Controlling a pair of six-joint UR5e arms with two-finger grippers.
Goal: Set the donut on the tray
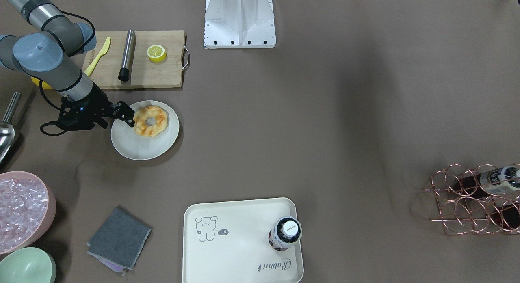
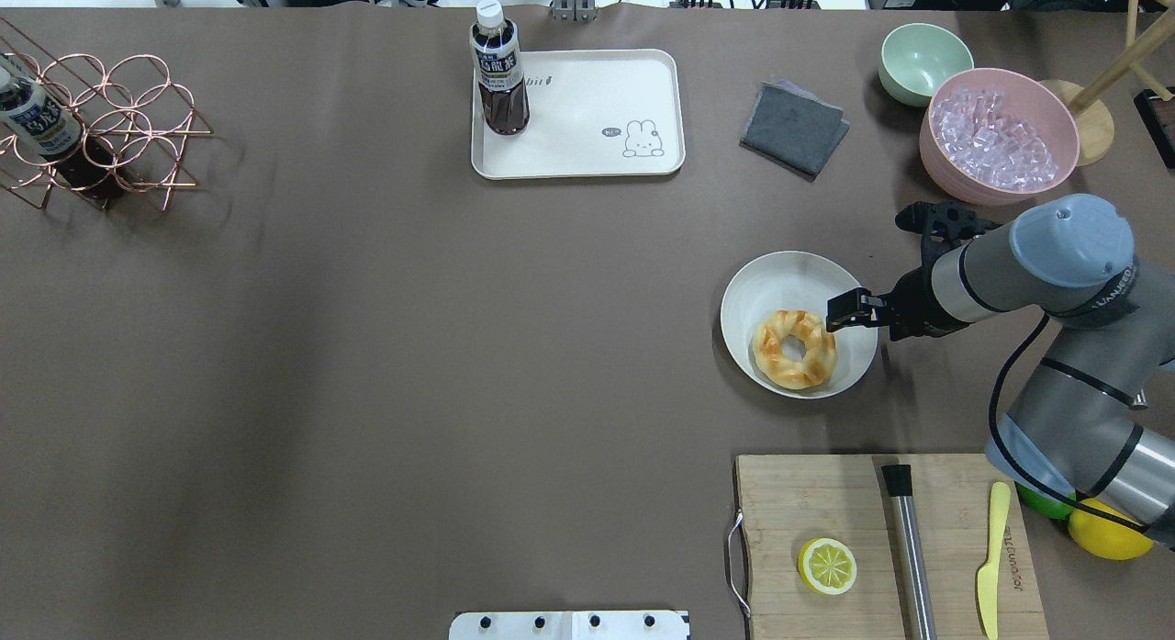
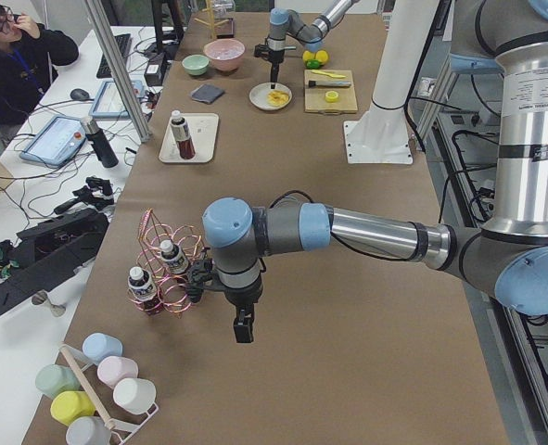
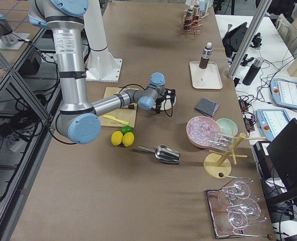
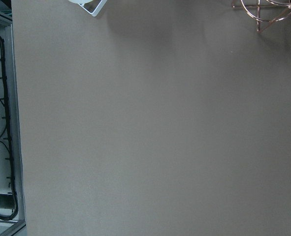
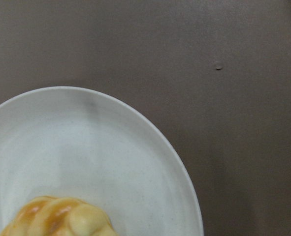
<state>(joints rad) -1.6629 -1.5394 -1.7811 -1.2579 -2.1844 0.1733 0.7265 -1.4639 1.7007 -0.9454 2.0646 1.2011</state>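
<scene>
The donut (image 1: 150, 120), a golden braided ring, lies on the round off-white plate (image 1: 138, 147); both also show in the overhead view, donut (image 2: 794, 348) and plate (image 2: 789, 277). My right gripper (image 1: 130, 115) is low over the plate's rim, right beside the donut, and its jaws look open and empty. The right wrist view shows only the plate (image 6: 86, 147) and the donut's edge (image 6: 61, 219). The cream tray (image 1: 239, 250) lies far across the table with a bottle (image 1: 285, 233) standing on it. My left gripper (image 3: 244, 329) hangs over bare table. I cannot tell whether it is open.
A wooden cutting board (image 2: 808, 493) with a halved lemon (image 2: 827, 566), a steel rod (image 2: 909, 539) and a yellow knife (image 2: 990, 567) lies near the plate. A pink ice bowl (image 2: 1001, 144), a green bowl (image 2: 923, 61) and a grey cloth (image 2: 794, 126) stand beyond. A copper bottle rack (image 2: 101, 126) is far left.
</scene>
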